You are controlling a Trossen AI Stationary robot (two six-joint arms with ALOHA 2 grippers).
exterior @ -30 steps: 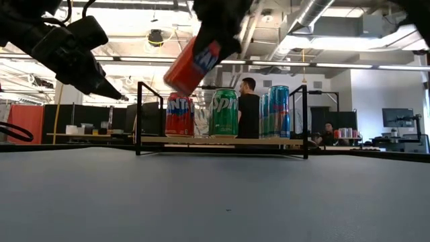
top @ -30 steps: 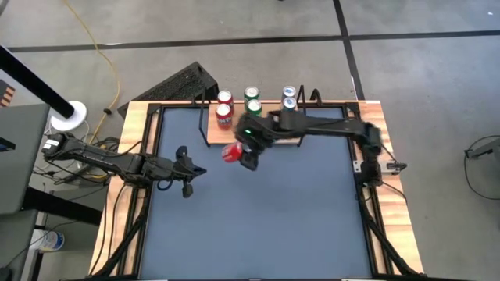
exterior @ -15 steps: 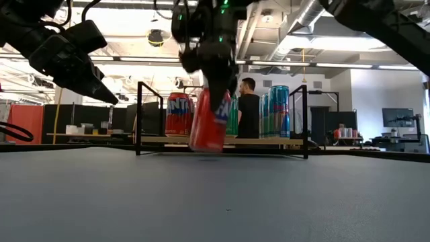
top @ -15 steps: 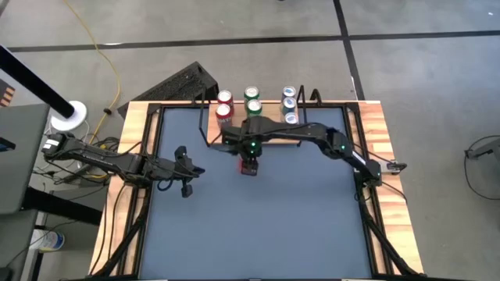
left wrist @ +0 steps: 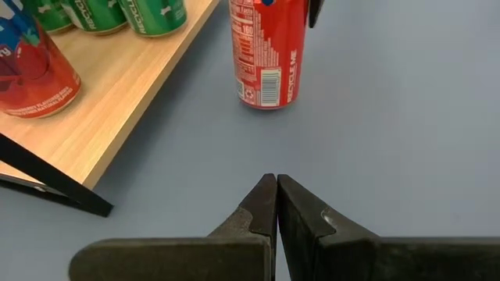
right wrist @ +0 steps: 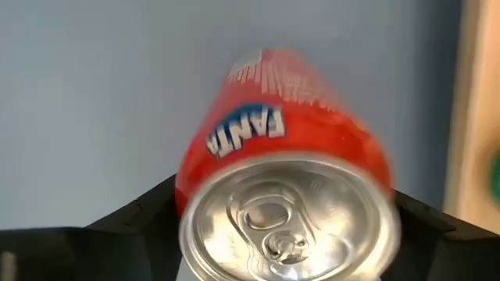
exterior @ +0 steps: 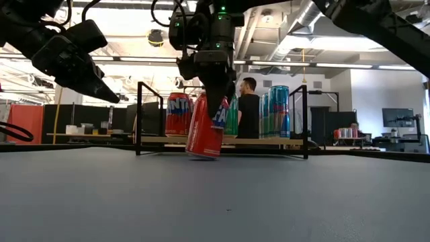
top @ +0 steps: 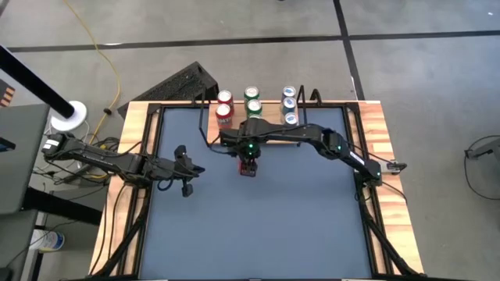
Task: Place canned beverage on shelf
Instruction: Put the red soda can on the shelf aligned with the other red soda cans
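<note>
Red Fanta can (exterior: 205, 128), tilted, seemingly touches tabletop (top: 258, 218) now near shelf (top: 273, 133) front edge, lower than before; right gripper (top: 248, 160) is opening to release it.

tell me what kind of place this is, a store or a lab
Most likely a robotics lab or open workshop, not a store: exposed ceiling ducts, desks with a monitor, a person behind the small shelf.

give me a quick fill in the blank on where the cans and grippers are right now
1. The right gripper is opening around a ____ Fanta can.
2. That can rests on the tabletop, ____ the shelf.
3. The left gripper is ____ and holds nothing.
4. The cans in the shelf's middle column are ____.

Missing words: red; in front of; shut; green
</note>
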